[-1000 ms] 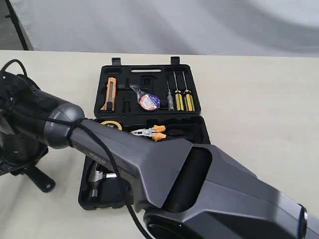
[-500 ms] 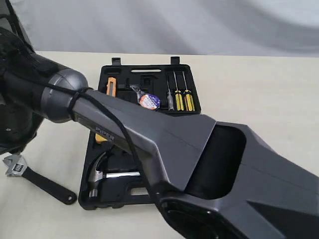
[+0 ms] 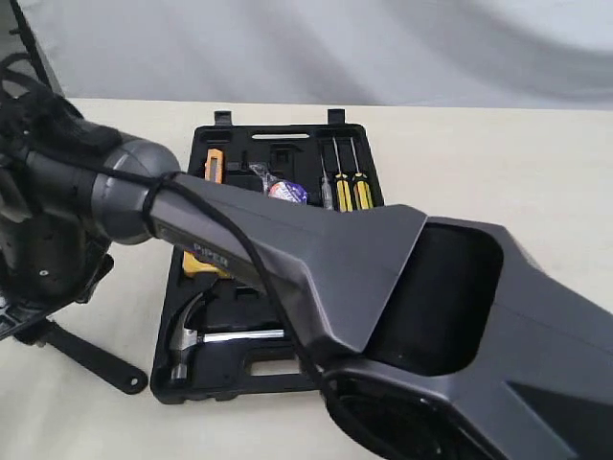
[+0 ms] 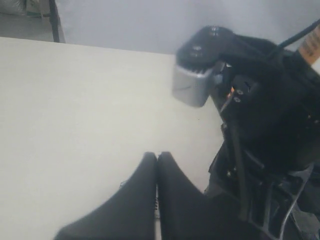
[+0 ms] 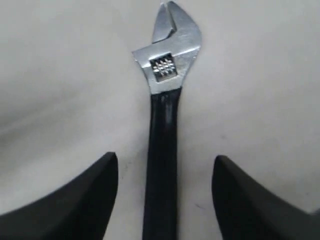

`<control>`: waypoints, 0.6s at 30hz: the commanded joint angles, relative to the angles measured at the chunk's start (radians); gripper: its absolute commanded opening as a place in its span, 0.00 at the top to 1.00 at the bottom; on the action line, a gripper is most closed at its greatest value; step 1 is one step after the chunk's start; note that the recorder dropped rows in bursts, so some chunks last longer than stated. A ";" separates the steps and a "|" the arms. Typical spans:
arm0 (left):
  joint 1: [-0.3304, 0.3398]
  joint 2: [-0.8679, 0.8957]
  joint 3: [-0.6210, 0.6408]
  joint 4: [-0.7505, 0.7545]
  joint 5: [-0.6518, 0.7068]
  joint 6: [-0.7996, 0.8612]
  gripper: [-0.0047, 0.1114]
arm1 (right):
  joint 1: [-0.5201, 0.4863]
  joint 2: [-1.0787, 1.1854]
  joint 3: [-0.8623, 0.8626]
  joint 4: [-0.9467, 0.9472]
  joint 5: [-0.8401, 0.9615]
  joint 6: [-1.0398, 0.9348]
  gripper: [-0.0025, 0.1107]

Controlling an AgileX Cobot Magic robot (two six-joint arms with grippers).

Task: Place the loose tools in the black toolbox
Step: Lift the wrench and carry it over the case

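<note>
adjustable wrench (image 5: 162, 150) lying flat on the cream table (image 3: 498, 182) near the black toolbox (image 3: 287, 134), long axis running between the right gripper (image 5: 165, 160)'s wide-apart fingers, silver head pointing away from it, left gripper (image 4: 156, 162) pinched closed, empty, grey backdrop (image 3: 383, 48) behind

The dark grey right arm (image 3: 316, 259) is stretched across the exterior view from lower right to far left, and its wrist is bent downward. The black right gripper (image 5: 165, 159) is held with its fingers spread wide. The black left gripper (image 4: 156, 157) is seen with its fingertips pressed together.
</note>
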 commanded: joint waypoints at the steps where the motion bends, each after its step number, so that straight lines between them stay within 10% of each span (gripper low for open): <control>1: 0.003 -0.008 0.009 -0.014 -0.017 -0.010 0.95 | 0.005 0.046 0.001 0.013 -0.065 -0.015 0.50; 9: 0.003 -0.008 0.009 -0.014 -0.017 -0.010 0.95 | 0.005 0.131 -0.012 0.011 -0.120 -0.018 0.52; 14: 0.003 -0.008 0.009 -0.014 -0.017 -0.010 0.95 | 0.005 0.180 -0.012 0.007 0.001 -0.074 0.95; 18: 0.003 -0.008 0.009 -0.014 -0.017 -0.010 0.95 | 0.005 0.176 -0.012 0.002 0.027 -0.089 0.98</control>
